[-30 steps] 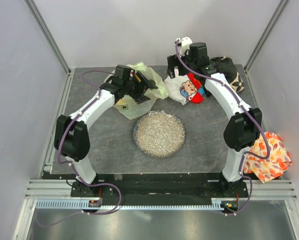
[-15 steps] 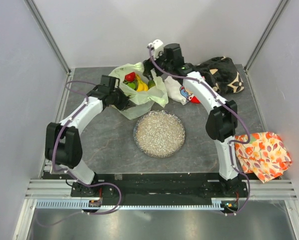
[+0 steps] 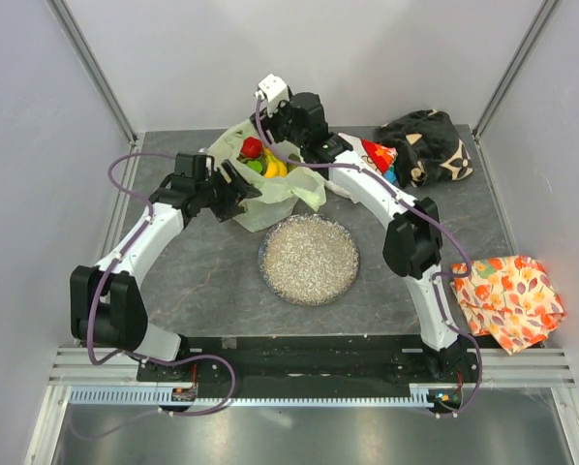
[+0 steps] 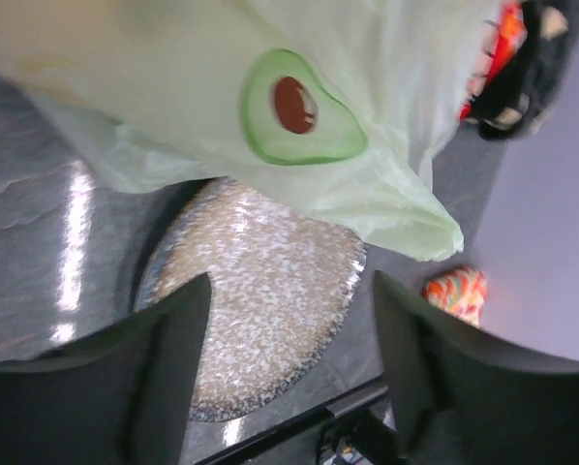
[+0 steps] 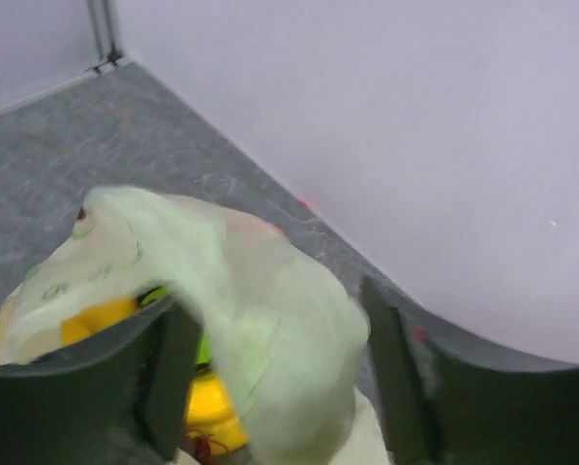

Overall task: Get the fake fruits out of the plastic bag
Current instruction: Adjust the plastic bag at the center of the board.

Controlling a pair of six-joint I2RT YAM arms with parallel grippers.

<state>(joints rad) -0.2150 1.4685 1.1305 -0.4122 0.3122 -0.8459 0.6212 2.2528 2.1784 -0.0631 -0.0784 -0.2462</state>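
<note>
The pale green plastic bag (image 3: 288,186) lies at the back of the table with its mouth open upward. Inside it I see a red fruit (image 3: 252,147), yellow bananas (image 3: 274,166) and a green fruit (image 3: 256,166). My left gripper (image 3: 245,190) is open and empty at the bag's left front side; in the left wrist view (image 4: 289,373) the bag's avocado print (image 4: 299,108) hangs above the jaws. My right gripper (image 3: 281,132) is open over the bag's rear rim. In the right wrist view (image 5: 280,373) a fold of the bag (image 5: 289,339) sits between the fingers, with yellow fruit (image 5: 210,407) beside it.
A round speckled dish (image 3: 309,259) sits in front of the bag. A white cartoon-printed cloth (image 3: 379,155) and a black patterned cloth (image 3: 427,145) lie at the back right. An orange leaf-patterned cloth (image 3: 507,300) hangs at the right edge. Walls enclose three sides.
Both arms have swung left. The right gripper moved from above the cartoon cloth to the bag's rear rim. The left gripper drew back off the bag, whose mouth now shows the fruit.
</note>
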